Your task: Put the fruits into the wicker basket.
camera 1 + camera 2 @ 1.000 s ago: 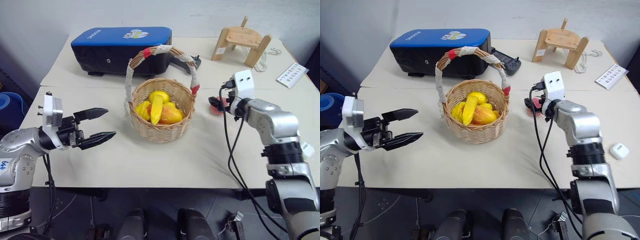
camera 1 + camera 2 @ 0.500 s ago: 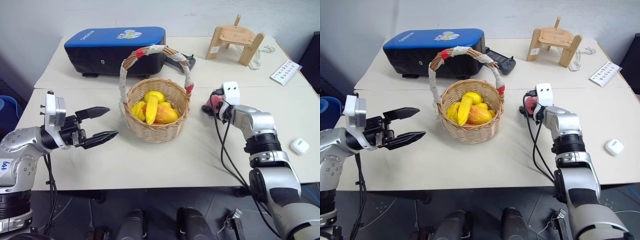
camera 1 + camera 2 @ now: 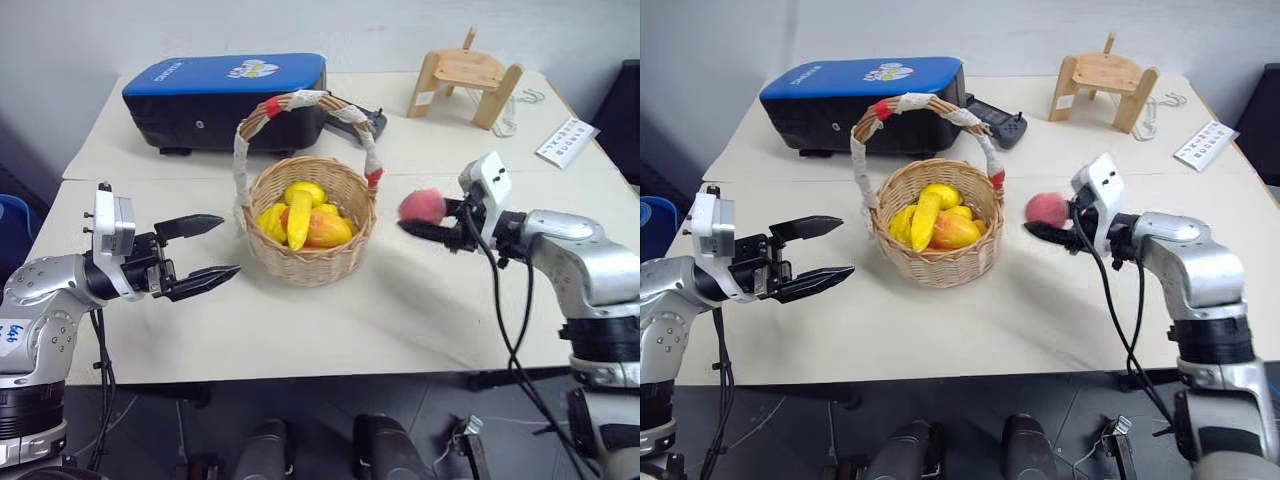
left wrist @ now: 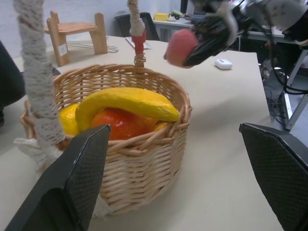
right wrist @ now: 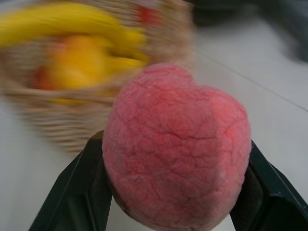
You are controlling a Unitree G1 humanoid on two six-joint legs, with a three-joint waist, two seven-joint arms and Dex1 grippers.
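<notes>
Head views: right gripper point(image 3: 418, 221) clamped on pink peach point(image 3: 423, 204), held above table point(image 3: 330, 320) just right of wicker basket point(image 3: 311, 262). Banana point(image 3: 298, 222), mango point(image 3: 326, 230), yellow pieces point(image 3: 305, 190) sit inside basket. Left gripper point(image 3: 212, 248) left of basket, jaws spread wide, holding nothing.

Left wrist: basket between open fingers point(image 4: 72, 185); banana lies over mango; peach beyond rim.

Right wrist: peach pinched between both fingers point(image 5: 79, 192); basket behind, blurred.
</notes>
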